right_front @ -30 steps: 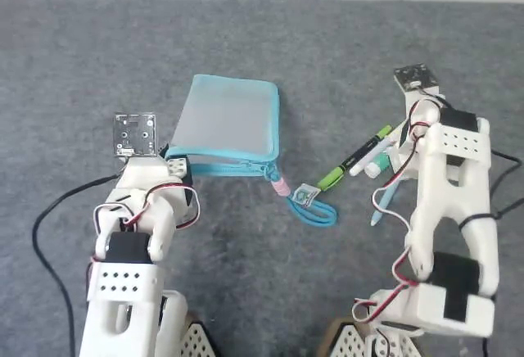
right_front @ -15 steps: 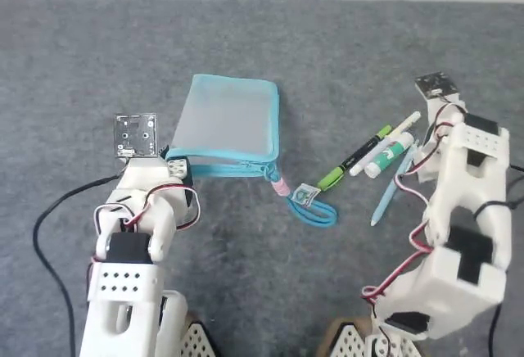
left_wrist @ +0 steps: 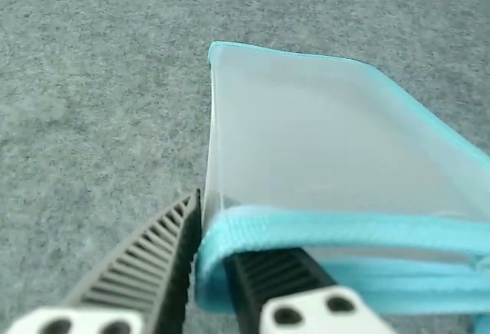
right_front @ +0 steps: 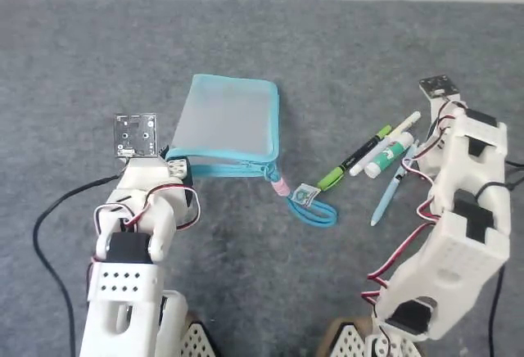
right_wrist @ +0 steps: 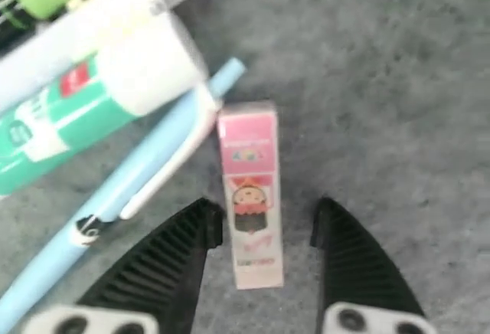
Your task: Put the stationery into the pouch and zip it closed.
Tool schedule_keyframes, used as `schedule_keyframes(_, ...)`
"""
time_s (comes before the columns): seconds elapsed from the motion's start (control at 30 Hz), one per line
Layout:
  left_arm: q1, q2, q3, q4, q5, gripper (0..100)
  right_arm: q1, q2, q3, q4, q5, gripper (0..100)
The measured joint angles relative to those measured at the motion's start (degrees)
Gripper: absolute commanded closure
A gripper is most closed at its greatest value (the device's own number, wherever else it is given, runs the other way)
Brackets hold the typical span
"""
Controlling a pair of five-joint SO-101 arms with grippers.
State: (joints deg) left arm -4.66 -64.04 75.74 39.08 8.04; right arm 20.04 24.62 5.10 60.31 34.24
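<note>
The left gripper (right_front: 175, 165) was clamped on the near left corner of the pouch (right_front: 229, 124), its fingers pinching the blue zipper edge. The pouch lay flat on the grey table (right_front: 246, 38) with its mouth facing the arms. To its right, the looped zipper strap (right_front: 313, 206) trailed off the pouch's near right corner. Farther right, well apart from the pouch, the stationery lay bunched together: a green marker (right_front: 357, 158), a glue stick (right_front: 390, 153) and a blue pen (right_front: 386, 200).

At the far right, the right gripper (right_wrist: 268, 207) stood open with a small pink eraser (right_wrist: 246, 165) lying between its fingers (neither finger seemed to touch it). The eraser's far end lay right by the blue pen's clip.

The risks looked plain. Closing slightly off-centre could twist the eraser or squeeze it out sideways, and a finger might snag the pen and drag it along. The pouch mouth also looked nearly flat in the left wrist view, so an item pushed at it could catch on the zipper edge (left_wrist: 337, 230) rather than slide in.
</note>
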Motion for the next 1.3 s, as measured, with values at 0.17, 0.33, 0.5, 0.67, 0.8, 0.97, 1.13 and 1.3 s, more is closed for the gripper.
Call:
schedule_keyframes(0.17, 0.00, 0.00, 0.00, 0.00, 0.00, 99, 1.14, 0.00, -1.14, 0.79, 0.09, 91.2)
schedule_keyframes(0.33, 0.00, 0.00, 0.00, 0.00, 0.00, 99, 1.05, 0.00, -1.23, 4.13, 0.44, 78.1)
schedule_keyframes(0.5, 0.00, 0.00, 0.00, 0.00, 0.00, 99, 0.62, 0.00, -1.32, 8.18, 0.53, 77.5)
schedule_keyframes(0.67, 0.00, 0.00, 0.00, 0.00, 0.00, 99, 0.70, -0.18, -1.32, 9.41, 0.53, 79.0)
schedule_keyframes(0.8, 0.00, 0.00, 0.00, 0.00, 0.00, 99, 0.70, -0.18, -1.32, 9.41, 0.53, 87.7)
schedule_keyframes(0.97, 0.00, 0.00, 0.00, 0.00, 0.00, 99, 1.32, -0.26, -1.32, 8.53, 0.44, 96.9)
schedule_keyframes(1.13, 0.00, 0.00, 0.18, -0.09, 0.00, 99, 1.32, -0.97, -1.14, 8.53, -0.44, 99.1)
schedule_keyframes(1.3, -0.09, 0.00, 3.08, -4.40, 0.00, 99, 1.23, -9.23, -1.05, 13.01, -1.85, 99.1)
